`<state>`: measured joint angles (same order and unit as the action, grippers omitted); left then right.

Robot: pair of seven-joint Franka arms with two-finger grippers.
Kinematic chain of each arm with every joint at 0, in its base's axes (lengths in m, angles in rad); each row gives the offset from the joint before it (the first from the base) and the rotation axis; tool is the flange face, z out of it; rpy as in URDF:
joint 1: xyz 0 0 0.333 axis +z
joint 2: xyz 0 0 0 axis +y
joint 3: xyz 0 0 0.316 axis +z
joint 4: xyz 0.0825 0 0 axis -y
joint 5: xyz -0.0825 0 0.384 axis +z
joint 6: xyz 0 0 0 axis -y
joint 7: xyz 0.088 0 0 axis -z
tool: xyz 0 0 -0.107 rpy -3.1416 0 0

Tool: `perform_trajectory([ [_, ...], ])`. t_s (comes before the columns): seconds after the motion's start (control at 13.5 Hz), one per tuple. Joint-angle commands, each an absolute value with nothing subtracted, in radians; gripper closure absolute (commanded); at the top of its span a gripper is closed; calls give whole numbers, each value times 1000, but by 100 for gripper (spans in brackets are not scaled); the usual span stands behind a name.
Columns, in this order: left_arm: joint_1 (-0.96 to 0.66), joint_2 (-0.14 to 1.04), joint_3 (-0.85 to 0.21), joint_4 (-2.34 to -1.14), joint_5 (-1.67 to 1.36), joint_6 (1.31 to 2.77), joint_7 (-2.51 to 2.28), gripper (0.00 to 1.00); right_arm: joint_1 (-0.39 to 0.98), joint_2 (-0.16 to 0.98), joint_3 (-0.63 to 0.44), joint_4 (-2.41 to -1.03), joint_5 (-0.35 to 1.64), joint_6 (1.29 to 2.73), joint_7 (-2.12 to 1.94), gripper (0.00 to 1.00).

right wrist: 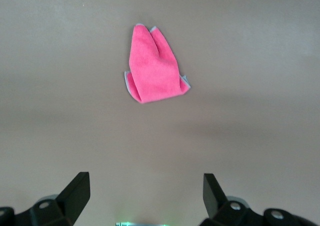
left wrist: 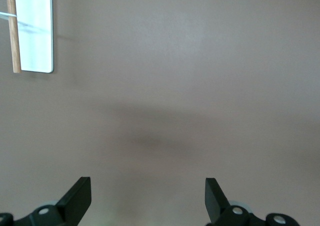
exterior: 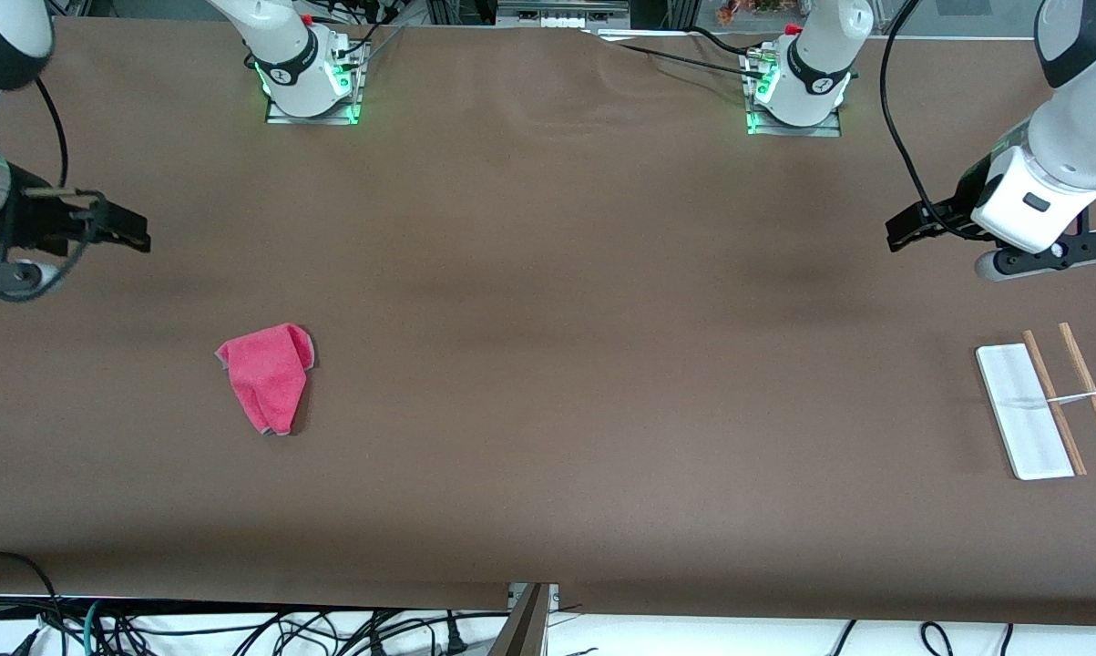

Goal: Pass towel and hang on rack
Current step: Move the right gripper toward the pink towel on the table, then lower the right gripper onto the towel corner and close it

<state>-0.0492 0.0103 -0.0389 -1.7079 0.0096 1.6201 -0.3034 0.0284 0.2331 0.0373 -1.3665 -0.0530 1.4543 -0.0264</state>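
Lying crumpled on the brown counter (exterior: 548, 364), the towel (exterior: 268, 374) sat toward the right arm's end, pink side up with a thin grey edge showing along its folds. Bare counter surrounded it on every side, and a wide open stretch separated it from the rack (exterior: 1049, 405), which stood toward the left arm's end, close to that end's edge (base flat and white, two wooden rods beside it, a thin silver crossbar between them).

The right arm was moving, the left only drifting slowly. The right gripper (exterior: 133, 232) hung over the counter near its own end, fingers (right wrist: 75, 193) spread wide and holding nothing; its wrist view showed the towel (right wrist: 152, 65) well apart from the fingertips. The left gripper (exterior: 903, 228) hung over the counter near the rack, fingers (left wrist: 77, 198) likewise spread wide and empty, with the rack (left wrist: 35, 30) at the corner of its wrist view.
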Motion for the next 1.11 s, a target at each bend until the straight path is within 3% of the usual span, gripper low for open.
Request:
perform_trajectory([
  [0.0,-34,5,-44,-1704,-24,1637,-293,0,57,284,38,-1362,-52,1514,-21,0],
  [0.81,-20,18,-41,-1681,-14,1640,-287,0,161,639,35,-1367,-57,1885,-6,0],
  [1.03,-15,15,-41,-1677,-21,1641,-288,0,175,693,37,-1393,-52,1908,70,0],
])
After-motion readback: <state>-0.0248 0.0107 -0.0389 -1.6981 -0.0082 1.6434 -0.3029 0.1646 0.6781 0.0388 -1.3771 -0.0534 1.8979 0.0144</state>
